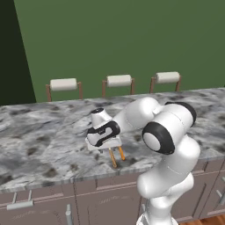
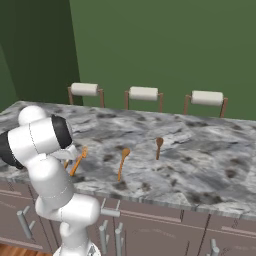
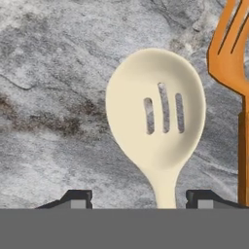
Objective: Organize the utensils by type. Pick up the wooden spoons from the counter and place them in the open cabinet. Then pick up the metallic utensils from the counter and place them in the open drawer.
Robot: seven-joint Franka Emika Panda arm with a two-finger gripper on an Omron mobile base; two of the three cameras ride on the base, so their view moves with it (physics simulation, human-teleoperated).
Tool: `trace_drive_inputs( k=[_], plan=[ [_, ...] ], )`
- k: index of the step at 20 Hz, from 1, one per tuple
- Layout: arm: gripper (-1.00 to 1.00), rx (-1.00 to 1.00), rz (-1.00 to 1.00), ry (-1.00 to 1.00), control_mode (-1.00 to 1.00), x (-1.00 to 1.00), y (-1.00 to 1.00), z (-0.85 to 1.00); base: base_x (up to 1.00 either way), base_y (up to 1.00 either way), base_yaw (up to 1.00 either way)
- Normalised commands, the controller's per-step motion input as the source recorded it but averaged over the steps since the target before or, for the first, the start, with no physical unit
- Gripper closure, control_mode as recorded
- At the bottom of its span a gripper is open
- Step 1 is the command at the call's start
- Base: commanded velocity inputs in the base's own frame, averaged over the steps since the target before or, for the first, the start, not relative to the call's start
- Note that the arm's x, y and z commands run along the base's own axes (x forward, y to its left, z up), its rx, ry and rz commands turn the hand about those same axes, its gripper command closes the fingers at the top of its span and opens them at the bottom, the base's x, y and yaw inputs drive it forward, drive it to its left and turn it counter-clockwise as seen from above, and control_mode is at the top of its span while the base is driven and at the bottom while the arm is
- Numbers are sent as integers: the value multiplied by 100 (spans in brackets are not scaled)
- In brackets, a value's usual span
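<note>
Two cameras sit behind the robot arm, one on each side, both looking forward and down across the same marbled surface (image 1: 44, 140) toward a green wall and three stools (image 2: 143, 95). In the left view the arm rises at the lower right; in the right view it rises at the lower left. Both take in the surface's front edge and the cabinet fronts below. A third camera on the hand (image 3: 138, 199) looks steeply down from very close, showing a pale slotted spoon (image 3: 155, 114) lying on the stone.
</note>
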Motion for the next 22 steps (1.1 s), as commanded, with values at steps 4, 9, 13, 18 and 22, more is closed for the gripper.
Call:
trace_drive_inputs(
  k=[4, 9, 13, 18, 22],
  plan=[
    [-100, 0, 0, 0, -100, 0, -4, -29, 0, 0, 0],
    [100, 8, 0, 0, -100, -5, -15, -32, 0, 0, 0],
    [100, 14, 0, -1, -100, -7, -18, -29, 0, 0, 0],
    [100, 13, 0, -7, -100, -7, -19, -17, 0, 0, 0],
    [100, 7, 0, -7, -100, 0, -9, -5, 0, 0, 0]
  ],
)
